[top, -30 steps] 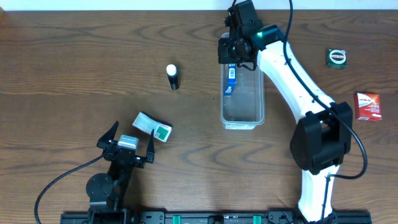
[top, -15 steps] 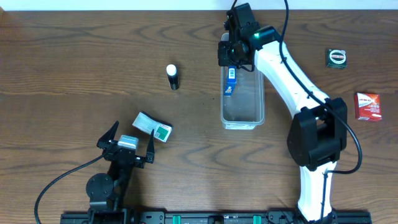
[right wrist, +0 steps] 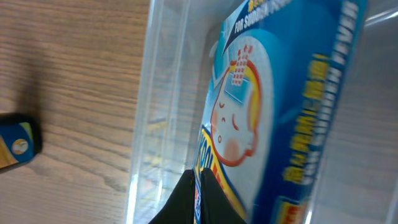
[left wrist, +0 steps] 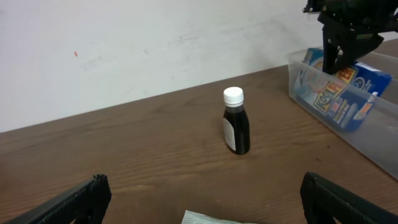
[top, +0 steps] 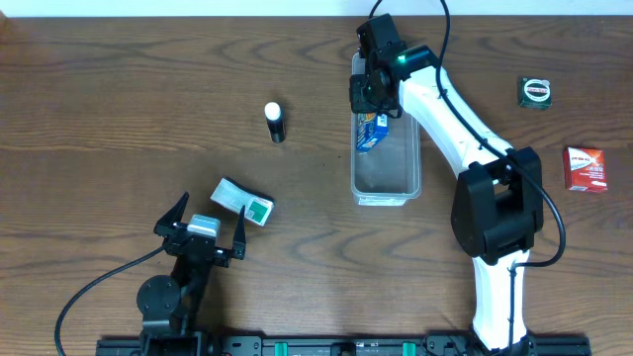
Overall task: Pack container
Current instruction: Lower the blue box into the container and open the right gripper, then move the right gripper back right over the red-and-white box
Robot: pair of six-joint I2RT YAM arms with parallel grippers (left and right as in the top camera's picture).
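The container (top: 409,170) is a clear, long plastic bin at the table's back middle. Inside its far end a blue box (top: 368,132) leans tilted. My right gripper (top: 372,99) reaches down into that end. In the right wrist view its fingers (right wrist: 200,182) are shut with nothing between them, against the blue box (right wrist: 280,106), beside the container's wall (right wrist: 160,93). My left gripper (top: 211,208) stays wide open near the front left, holding nothing. The left wrist view shows its fingers (left wrist: 202,186) far apart, with the container (left wrist: 379,146) and blue box (left wrist: 348,93) at the right.
A dark bottle with a white cap (top: 275,123) stands left of the container. A white-and-green box (top: 243,202) lies just beyond my left gripper. A small dark green box with a round white label (top: 535,92) and a red box (top: 586,168) sit at the far right.
The blue box has tipped from standing on its edge to leaning over, showing more of its face. My right gripper has shifted slightly along the container's far end. The left arm has not moved.
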